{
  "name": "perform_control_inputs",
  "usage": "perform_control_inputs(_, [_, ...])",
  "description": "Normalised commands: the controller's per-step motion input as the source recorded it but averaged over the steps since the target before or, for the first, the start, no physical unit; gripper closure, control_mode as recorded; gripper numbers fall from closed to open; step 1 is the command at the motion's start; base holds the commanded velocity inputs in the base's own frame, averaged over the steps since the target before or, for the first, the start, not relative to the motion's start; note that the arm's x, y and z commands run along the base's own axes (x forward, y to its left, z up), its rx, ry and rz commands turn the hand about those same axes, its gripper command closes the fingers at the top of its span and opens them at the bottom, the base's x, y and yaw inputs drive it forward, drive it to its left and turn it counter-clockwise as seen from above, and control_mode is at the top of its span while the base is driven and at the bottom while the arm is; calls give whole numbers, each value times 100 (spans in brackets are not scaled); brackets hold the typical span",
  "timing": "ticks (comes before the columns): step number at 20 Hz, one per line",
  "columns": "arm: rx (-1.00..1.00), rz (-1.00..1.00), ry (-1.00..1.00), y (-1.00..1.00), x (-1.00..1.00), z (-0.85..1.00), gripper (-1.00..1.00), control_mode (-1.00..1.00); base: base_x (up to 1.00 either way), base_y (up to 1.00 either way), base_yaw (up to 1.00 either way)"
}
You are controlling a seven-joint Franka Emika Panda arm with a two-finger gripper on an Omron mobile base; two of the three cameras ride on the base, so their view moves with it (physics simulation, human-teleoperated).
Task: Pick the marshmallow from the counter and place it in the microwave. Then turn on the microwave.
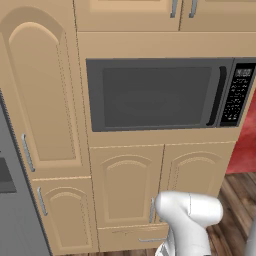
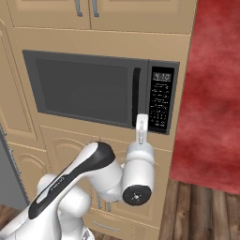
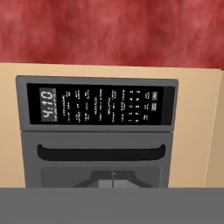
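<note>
Hand (image 2: 142, 123) clenched empty, I face closed microwave (image 2: 84, 89); button panel (image 3: 98, 105) rigid, flat, I'd press one key squarely with fingertip

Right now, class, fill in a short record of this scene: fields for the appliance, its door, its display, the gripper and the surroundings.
appliance: microwave, built into tan cabinets
door: closed, black handle at its right
display: panel lit, reads 4:10
gripper: gripper shut, holding nothing visible, below the panel's lower left corner
surroundings: red wall, wood floor
</note>
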Motion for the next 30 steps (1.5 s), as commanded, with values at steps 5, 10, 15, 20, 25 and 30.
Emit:
perform_control_inputs(5, [1, -1, 0, -1, 2, -13, 100, -100, 0, 0, 0])
perform_control_inputs(10, [2, -1, 0, -2, 2, -8, 100, -100, 0, 0, 0])
perform_control_inputs(15, [3, -1, 0, -4, 2, -2, 100, -100, 0, 0, 0])
perform_control_inputs(20, [2, -1, 0, -4, 5, -4, 100, -100, 0, 0, 0])
perform_control_inputs(25, [1, -1, 0, -4, 7, -9, 100, -100, 0, 0, 0])
perform_control_inputs(30, [2, -1, 0, -4, 6, -7, 100, -100, 0, 0, 0])
